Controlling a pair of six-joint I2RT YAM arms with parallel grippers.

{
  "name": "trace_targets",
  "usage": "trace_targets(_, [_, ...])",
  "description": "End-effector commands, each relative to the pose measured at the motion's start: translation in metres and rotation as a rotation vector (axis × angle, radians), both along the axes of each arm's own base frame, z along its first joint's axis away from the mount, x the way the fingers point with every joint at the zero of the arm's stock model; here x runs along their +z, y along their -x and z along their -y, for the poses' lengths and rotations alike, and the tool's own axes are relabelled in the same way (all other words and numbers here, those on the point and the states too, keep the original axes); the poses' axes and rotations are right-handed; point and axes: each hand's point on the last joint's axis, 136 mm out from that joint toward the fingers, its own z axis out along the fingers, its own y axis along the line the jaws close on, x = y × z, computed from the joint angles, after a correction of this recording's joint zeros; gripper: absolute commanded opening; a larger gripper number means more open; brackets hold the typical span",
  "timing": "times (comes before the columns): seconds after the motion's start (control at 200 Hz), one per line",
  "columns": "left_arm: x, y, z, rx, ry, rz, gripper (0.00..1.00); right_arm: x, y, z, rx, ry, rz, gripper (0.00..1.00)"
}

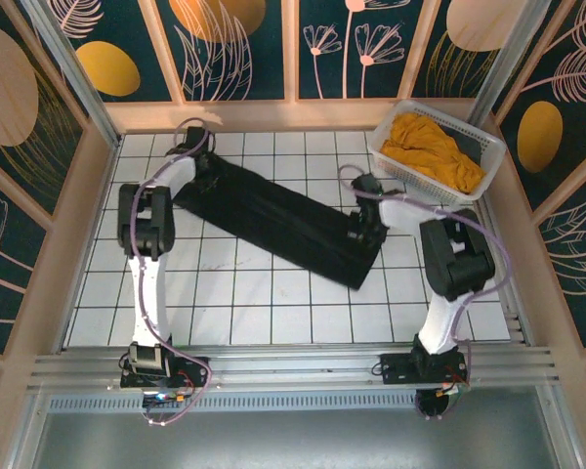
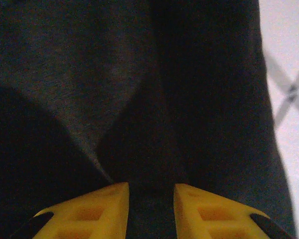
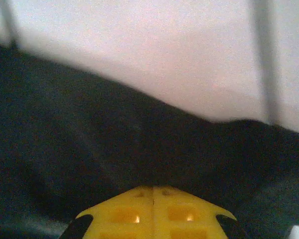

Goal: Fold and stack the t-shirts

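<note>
The black t-shirt [image 1: 273, 220] lies as a long narrow band slanting across the white tiled floor [image 1: 273, 303], from the back left toward the right. My left gripper [image 1: 197, 168] is at its back-left end. In the left wrist view creases of the dark cloth [image 2: 89, 74] run into the narrow gap between the yellow fingertips [image 2: 114, 199], so my left gripper [image 2: 151, 191] is shut on a bunch of it. My right gripper [image 1: 356, 234] is at the other end, tips pressed together [image 3: 153, 189] on the black cloth [image 3: 89, 134]. The mustard-yellow t-shirt [image 1: 435, 151] lies crumpled in the basket.
The white lattice basket [image 1: 453, 121] stands at the back right corner, close behind the right arm. Wooden walls ring the floor on three sides. Bare tiles [image 1: 225, 313] lie in front of the black shirt, toward the arm bases.
</note>
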Motion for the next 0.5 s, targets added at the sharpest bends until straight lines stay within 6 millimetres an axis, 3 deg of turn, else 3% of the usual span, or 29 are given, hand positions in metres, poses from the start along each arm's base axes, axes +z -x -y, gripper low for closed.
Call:
trace_targets(0.0, [-0.018,-0.012,0.069,-0.140,0.063,-0.022,0.30,-0.026,0.108,-0.037,0.079,-0.068,-0.266,0.02])
trace_targets(0.105, [-0.015,-0.034,0.128,-0.226,0.176,0.064,0.30,-0.024,0.141,-0.101,0.191,-0.284,-0.323,0.03])
trace_targets(0.19, [-0.003,-0.042,0.172,-0.301,0.289,0.147,0.32,-0.017,0.148,-0.144,0.252,-0.420,-0.350,0.06])
trace_targets(0.25, [0.011,-0.047,0.193,-0.340,0.349,0.205,0.34,-0.009,0.145,-0.165,0.283,-0.451,-0.336,0.08])
trace_targets(0.37, [0.056,-0.052,0.210,-0.389,0.382,0.303,0.43,0.014,0.125,-0.176,0.272,-0.459,-0.253,0.18])
trace_targets(0.495, [0.126,-0.045,0.200,-0.400,0.316,0.396,0.54,0.043,0.114,-0.156,0.226,-0.414,-0.156,0.31])
